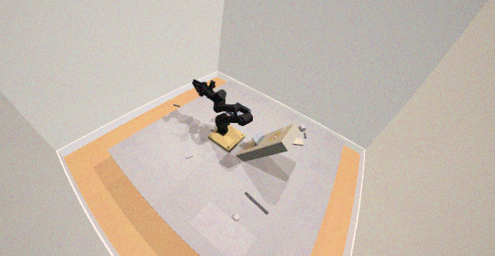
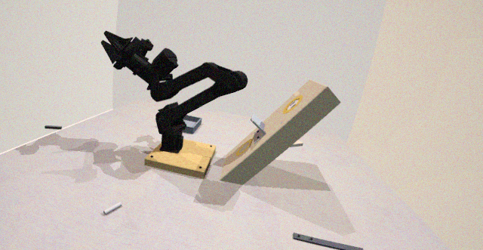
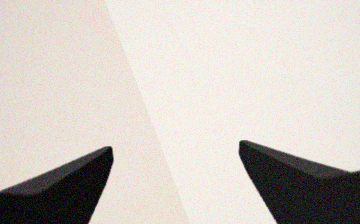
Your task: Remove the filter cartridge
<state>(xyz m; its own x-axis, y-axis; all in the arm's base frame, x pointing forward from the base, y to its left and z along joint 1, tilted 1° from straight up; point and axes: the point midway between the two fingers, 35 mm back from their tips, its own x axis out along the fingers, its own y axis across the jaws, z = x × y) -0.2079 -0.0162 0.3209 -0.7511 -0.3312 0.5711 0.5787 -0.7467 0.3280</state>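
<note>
High beyond the yellow base's edge (image 1: 239,141) (image 2: 174,169), well apart from the panel (image 1: 287,132) (image 2: 279,129), the fingers (image 1: 196,84) (image 2: 103,38) gape unburdened.

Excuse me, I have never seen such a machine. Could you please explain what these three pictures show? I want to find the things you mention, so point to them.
It is one black jointed robot arm on a yellow square base plate (image 1: 236,141) (image 2: 194,167). The first picture looks down from high up, the second from the side, the third from the arm's wrist. The black two-finger gripper (image 1: 196,85) (image 2: 103,38) (image 3: 177,149) is open and holds nothing. Beside the base leans a thick beige panel (image 1: 287,133) (image 2: 313,87) with yellow rings. A dark flat bar (image 1: 256,203) (image 2: 327,242) and a short white rod (image 1: 189,157) (image 2: 112,208) lie on the pale surface.
</note>
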